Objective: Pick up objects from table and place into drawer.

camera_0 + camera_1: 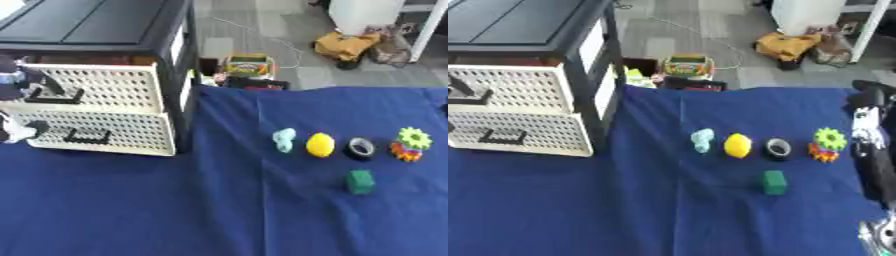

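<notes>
five small objects sit right of centre: pale blue piece [283, 139], yellow ball [320, 145], black ring [360, 147], gears [410, 144], green block [360, 181]. drawer [96, 131] upper left; left hand [19, 131] at its edge, fingers unclear. right arm [875, 150] along right edge.

On the desk [131, 210], blue cloth: six small objects.
- 1 pale teal piece [283, 139], shape unclear
- 1 yellow lemon-like object [320, 145]
- 1 black tape roll [360, 147]
- 2 gear-shaped pieces, touching or overlapping: 1 green gear [414, 137], 1 orange gear [404, 152]
- 1 green block [360, 181]

1 black drawer cabinet [105, 25] with 2 white perforated drawer fronts: upper drawer [105, 87], lower drawer [114, 132]. 1 black handle on each.

Arms: 2 partly visible, left arm [10, 80] at the left edge, right arm [872, 145] at the right edge.
</notes>
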Controlling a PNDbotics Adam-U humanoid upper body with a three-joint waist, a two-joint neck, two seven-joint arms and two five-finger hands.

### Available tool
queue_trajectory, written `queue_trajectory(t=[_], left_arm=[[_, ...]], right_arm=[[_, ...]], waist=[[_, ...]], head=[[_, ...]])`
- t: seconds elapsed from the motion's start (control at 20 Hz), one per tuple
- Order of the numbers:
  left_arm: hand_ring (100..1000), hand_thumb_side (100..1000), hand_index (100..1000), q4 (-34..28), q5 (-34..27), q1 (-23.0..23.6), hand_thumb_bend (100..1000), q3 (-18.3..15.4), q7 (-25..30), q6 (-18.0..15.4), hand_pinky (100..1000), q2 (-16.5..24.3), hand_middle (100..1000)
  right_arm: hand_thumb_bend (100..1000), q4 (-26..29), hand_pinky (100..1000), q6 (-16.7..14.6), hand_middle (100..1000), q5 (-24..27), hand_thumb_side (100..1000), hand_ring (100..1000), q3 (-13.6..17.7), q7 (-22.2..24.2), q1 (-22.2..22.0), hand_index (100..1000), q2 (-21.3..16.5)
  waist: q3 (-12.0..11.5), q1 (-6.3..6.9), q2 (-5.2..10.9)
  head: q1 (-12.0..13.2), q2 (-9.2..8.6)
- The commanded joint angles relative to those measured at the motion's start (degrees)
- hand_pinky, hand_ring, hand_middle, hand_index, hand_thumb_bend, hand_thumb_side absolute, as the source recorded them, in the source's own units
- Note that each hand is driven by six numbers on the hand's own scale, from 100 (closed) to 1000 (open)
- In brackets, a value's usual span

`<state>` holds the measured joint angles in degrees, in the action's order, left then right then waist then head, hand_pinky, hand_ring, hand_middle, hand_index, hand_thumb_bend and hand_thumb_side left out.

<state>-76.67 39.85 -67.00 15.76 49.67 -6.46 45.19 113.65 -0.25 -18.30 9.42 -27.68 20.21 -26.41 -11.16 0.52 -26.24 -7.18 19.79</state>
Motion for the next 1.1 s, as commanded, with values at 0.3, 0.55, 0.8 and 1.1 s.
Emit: queue_trajectory(t=[0.3,0.55,0.8,1.1], left_arm=[[100,389,891,-0.4,-0.3,-0.9,192,0.3,0.8,-0.6,100,0.6,100],[100,386,864,-0.5,0.3,-0.8,206,0.5,1.0,-0.6,100,0.6,100],[100,372,843,-0.2,2.5,-0.8,245,0.7,0.8,-0.7,100,0.6,100],[100,374,851,0.1,3.3,-0.6,238,0.6,0.3,-0.9,100,0.6,100]], right_arm=[[100,0.9,588,-0.1,555,-0.1,911,586,0.2,-0.2,0.6,736,-0.5],[100,0.9,589,-0.1,554,-0.1,910,587,0.3,-0.3,0.6,737,-0.5],[100,0.9,589,-0.2,553,0.0,910,586,0.3,-0.2,0.6,737,-0.4],[100,0.9,589,-0.2,553,0.2,910,587,0.3,-0.2,0.7,737,-0.4]], waist=[[0.2,-0.05,1.24],[0.3,-0.05,1.27],[0.4,-0.02,1.28],[0.4,-0.05,1.33]], head=[[0.3,-0.40],[0.5,-0.42],[0.7,-0.51],[0.8,-0.47]])
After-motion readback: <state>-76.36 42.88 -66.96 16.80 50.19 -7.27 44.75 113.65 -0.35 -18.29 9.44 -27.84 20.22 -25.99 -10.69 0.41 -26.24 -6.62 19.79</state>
